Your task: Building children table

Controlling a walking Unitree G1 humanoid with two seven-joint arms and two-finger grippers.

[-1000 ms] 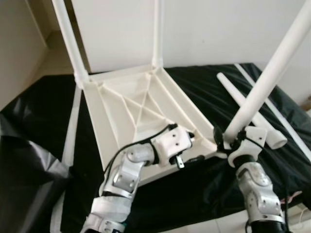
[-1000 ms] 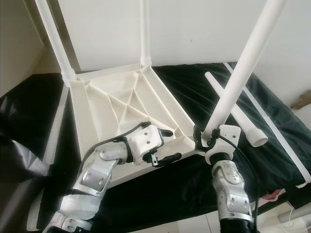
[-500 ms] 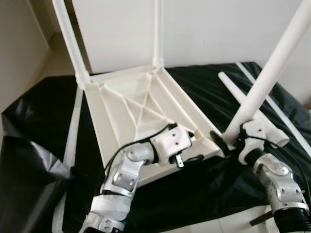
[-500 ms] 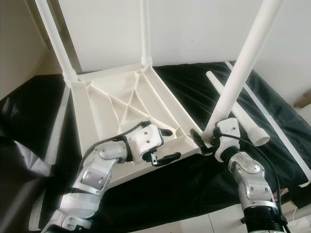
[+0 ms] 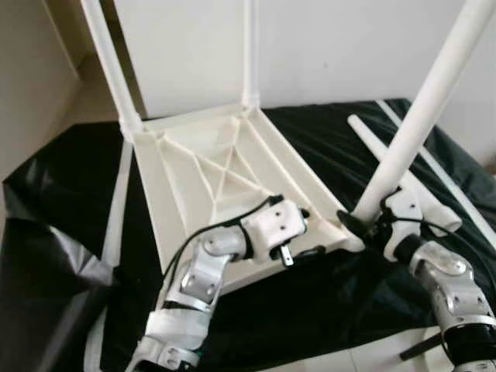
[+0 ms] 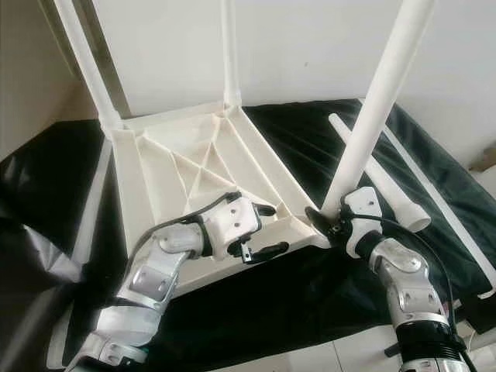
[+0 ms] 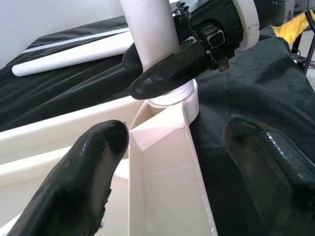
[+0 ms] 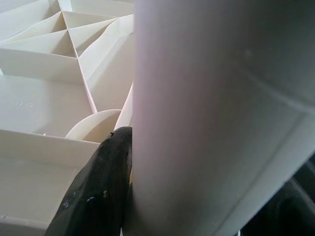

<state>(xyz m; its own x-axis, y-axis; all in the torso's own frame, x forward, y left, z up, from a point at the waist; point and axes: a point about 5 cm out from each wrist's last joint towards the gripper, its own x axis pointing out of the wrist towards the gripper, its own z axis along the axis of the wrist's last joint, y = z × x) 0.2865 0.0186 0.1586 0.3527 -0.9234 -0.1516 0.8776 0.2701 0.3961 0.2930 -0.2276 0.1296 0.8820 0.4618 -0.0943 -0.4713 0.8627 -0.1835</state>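
A plain room of a home, to judge by the bare white wall (image 5: 349,46), the pale tiled floor (image 5: 93,97) and the black sheet (image 5: 70,163) spread over a work table, where an upturned white plastic children's table (image 5: 225,178) lies half built.

Table top (image 5: 203,167): cream-white plastic. Legs (image 5: 423,116): plain white. Cloth (image 5: 70,167): glossy black with a white stripe (image 5: 116,201). Arms (image 6: 152,279): silver. Left gripper (image 6: 271,229) and right gripper (image 6: 324,220): 2 black fingers each.
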